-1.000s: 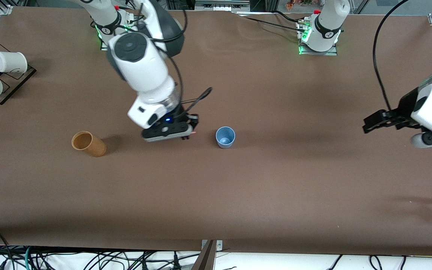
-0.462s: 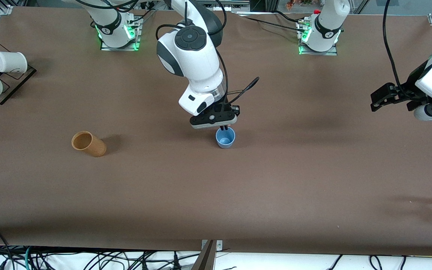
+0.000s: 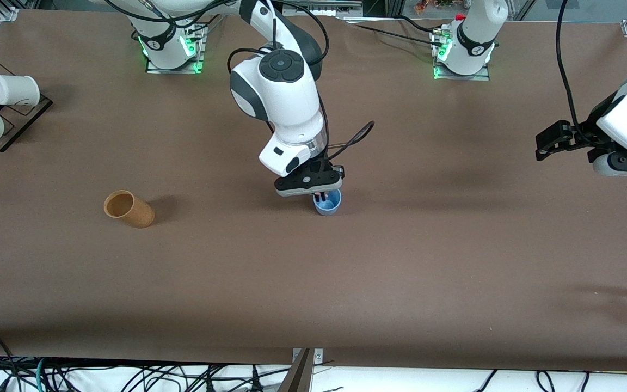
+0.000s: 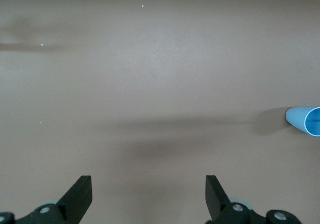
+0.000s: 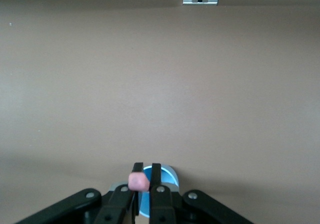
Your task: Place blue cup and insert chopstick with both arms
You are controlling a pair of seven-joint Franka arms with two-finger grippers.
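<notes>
Both right fingers (image 5: 156,176) pinch chopstick (image 5: 138,181) over blue cup (image 3: 329,203).

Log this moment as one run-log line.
stage: inserting chopstick | right end effector: shut on chopstick, over blue cup | left end effector: open, waiting at left arm's end | cup: upright on table

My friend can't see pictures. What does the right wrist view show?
The right gripper holds the pink chopstick between its shut fingers, right over the open blue cup. Bare brown table fills most of the rest of the view, with a metal bracket and cables at the top edge.
</notes>
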